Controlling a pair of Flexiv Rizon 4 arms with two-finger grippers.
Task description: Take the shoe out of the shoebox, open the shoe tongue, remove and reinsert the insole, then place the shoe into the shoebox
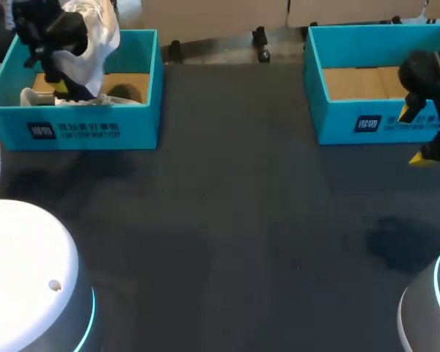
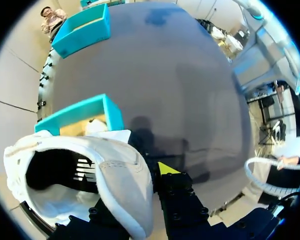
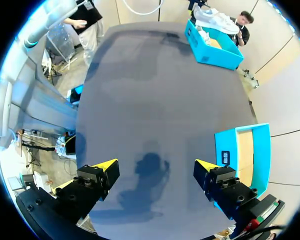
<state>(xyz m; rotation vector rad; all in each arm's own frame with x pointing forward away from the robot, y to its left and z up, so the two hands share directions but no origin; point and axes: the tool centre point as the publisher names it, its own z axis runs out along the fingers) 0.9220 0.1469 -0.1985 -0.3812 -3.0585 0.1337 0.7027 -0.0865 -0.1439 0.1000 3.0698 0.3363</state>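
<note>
The white sneaker [image 1: 95, 35] hangs above the left shoebox [image 1: 143, 110], its side wall pinched in the left jaws; the right jaws stand open and empty. It looks light, with a soft, yielding upper, so the firmer heel should give a surer hold.

The left arm [image 1: 40, 26] comes in at the far left corner with its black wrist tipped downward. The left pincer [image 1: 61, 86] is clamped on the side wall of the white shoe [image 1: 95, 37] and holds it aloft. One yellow fingertip [image 2: 165, 168] shows against the outside of that wall; the other is hidden by the shoe. The right arm [image 1: 425, 73] enters from the right edge, its dark wrist held above the bench [image 1: 227, 220]. The right pincer [image 1: 416, 134] hangs there spread wide, its two yellow tips well apart and pointing down at the bench.
</note>
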